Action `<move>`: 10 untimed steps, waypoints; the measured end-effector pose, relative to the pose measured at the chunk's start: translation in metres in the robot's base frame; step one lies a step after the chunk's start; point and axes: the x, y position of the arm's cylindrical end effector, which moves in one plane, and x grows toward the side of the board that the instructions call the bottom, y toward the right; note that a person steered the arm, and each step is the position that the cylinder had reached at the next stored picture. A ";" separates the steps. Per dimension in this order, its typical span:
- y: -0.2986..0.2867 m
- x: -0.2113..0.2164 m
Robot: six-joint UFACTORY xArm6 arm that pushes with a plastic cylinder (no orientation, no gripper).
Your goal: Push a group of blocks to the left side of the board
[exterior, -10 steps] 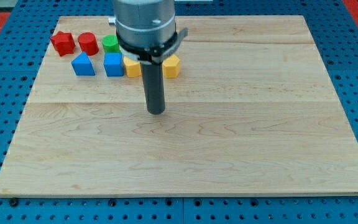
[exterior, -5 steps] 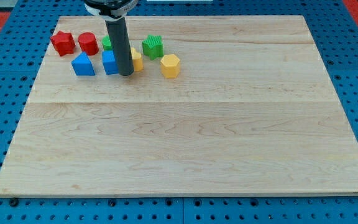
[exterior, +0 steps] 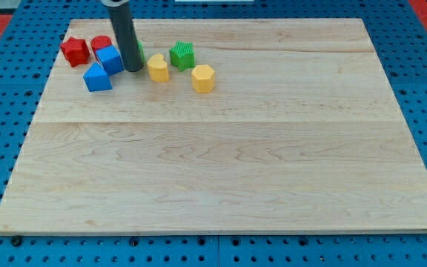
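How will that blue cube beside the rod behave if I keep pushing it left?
The blue cube sits flat, so it should slide, not roll. My tip sits at its right, off-centre, so it may twist. The red blocks crowd its left, so they'll likely shift too.

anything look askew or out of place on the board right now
Mostly tidy. One blue cube sits rotated, wedged against the red cylinder with my tip at its right. A green block behind the rod is almost hidden. Nothing is spilled or damaged.
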 end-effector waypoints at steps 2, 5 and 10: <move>0.006 -0.013; -0.006 -0.018; -0.053 -0.025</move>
